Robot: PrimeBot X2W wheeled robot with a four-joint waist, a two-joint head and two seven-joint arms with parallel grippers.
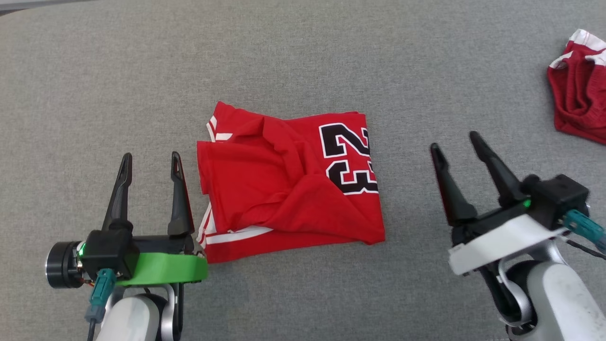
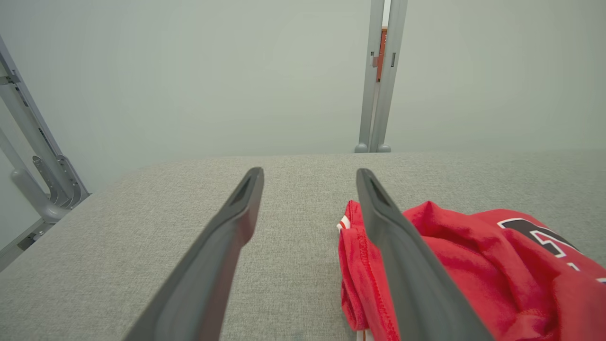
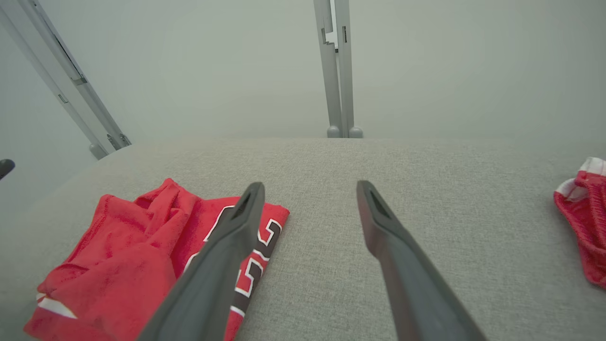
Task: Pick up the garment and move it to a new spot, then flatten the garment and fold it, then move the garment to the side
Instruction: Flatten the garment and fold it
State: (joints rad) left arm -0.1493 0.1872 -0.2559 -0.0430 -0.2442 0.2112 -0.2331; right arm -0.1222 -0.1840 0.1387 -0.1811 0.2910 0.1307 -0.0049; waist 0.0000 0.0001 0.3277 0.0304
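The garment (image 1: 289, 180) is a red jersey with white trim and a black "23". It lies loosely folded and rumpled in the middle of the grey cloth surface (image 1: 303, 57). My left gripper (image 1: 150, 160) stands open just left of its left edge, with nothing between the fingers. My right gripper (image 1: 457, 141) is open too, a short way off to the right of the jersey and apart from it. In the left wrist view the jersey (image 2: 473, 265) lies behind my right-hand finger. The right wrist view shows the jersey (image 3: 132, 255) at lower left.
A second red piece of clothing with white trim (image 1: 580, 90) lies bunched at the far right edge; the right wrist view has it (image 3: 584, 222) at the right too. Grey metal frame posts (image 3: 338, 71) rise behind the surface's far edge.
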